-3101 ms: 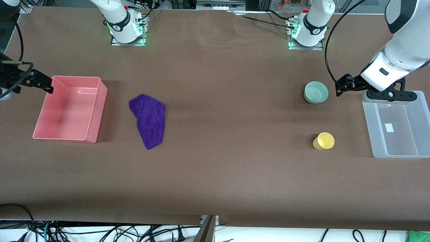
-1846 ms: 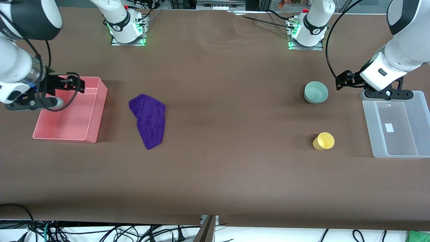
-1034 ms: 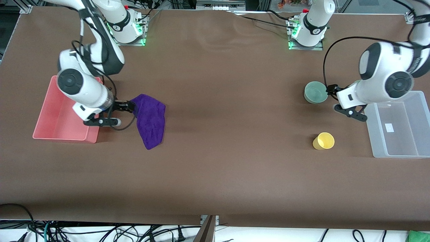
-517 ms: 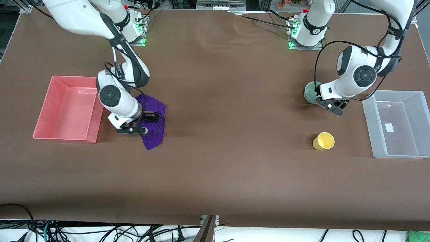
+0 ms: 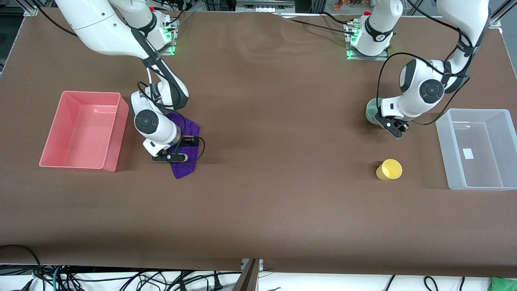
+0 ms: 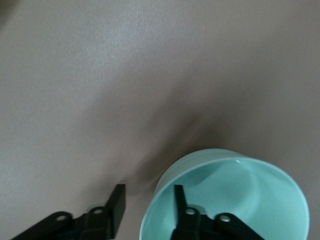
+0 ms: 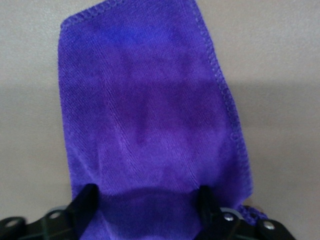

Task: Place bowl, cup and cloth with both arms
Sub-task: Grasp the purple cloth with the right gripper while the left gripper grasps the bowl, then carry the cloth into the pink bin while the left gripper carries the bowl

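Nothing's placed yet — right gripper (image 7: 145, 200) spread over the cloth (image 5: 183, 139) by the pink bin (image 5: 83, 131), left gripper (image 6: 147, 205) open astride the bowl (image 6: 235, 195) rim — cup (image 5: 389, 169) untouched, clear bin (image 5: 478, 149) empty.

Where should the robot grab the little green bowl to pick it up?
By its rim, coming down from above. The bowl stands upright with its mouth open, and its thin wall fits between two fingers. The left hand is already open that way, one finger inside the bowl and the other outside.

No readable text, seemingly.
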Motion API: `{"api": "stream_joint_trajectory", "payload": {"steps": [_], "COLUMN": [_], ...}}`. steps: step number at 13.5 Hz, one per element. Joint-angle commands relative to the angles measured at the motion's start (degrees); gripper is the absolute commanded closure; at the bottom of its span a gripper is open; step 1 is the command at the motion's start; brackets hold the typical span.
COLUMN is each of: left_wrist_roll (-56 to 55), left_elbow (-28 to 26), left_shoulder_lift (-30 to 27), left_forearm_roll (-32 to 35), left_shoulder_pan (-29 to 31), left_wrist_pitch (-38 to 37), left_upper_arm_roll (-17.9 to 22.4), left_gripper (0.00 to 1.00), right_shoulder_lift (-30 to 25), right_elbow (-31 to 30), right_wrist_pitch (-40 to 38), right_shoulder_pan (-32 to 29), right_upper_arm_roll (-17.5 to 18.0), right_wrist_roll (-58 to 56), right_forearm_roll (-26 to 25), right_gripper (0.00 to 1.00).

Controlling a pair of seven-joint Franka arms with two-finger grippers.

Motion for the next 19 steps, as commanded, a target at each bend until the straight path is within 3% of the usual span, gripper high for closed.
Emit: {"api": "stream_joint_trajectory", "payload": {"steps": [1,4,6,9,11,16,19], "left_wrist_roll": [1.4,1.7,2.3,2.9,4.4,22.3,31.5], "left_elbow": [0.1,0.4,1.4,12.7,22.1,45.8,57.6], "left_shoulder_lift": [-0.3,-1.3,-4.7,-6.2,-5.0,8.0,19.7], "left_forearm_roll": [1.5,1.4,0.6,0.5,0.7,1.8,6.5], "left_shoulder_pan": [0.9,1.1,1.0,1.1,1.9,14.1,20.3], "left_wrist_pitch": [0.6,0.0,-4.4,-22.9,-33.7,-42.8,-42.2], "left_upper_arm_roll": [-0.5,-0.6,-0.6,-0.3,0.3,0.4,0.3], "left_gripper": [1.0,1.0,1.0,1.0,1.0,1.0,1.0], "right_shoulder_lift": [0.2,0.1,-0.4,-4.3,-7.2,-9.3,-10.0], "right_elbow": [-0.1,0.1,0.4,1.3,4.8,20.4,22.6], "right_wrist_pitch": [-0.3,-0.6,-2.0,-7.8,-17.0,-43.9,-48.9], "right_shoulder_pan": [0.4,0.4,0.0,-1.4,-3.4,-4.3,-4.4], "right_upper_arm_roll": [-0.1,-0.3,-0.7,-2.4,-3.5,-13.7,-22.3], "right_wrist_roll": [1.3,0.5,-0.1,-6.5,-12.4,-33.8,-46.7], "right_forearm_roll": [-0.9,-0.9,-1.0,-0.9,-0.6,0.1,0.1], "right_gripper": [1.0,1.0,1.0,1.0,1.0,1.0,1.0]}}
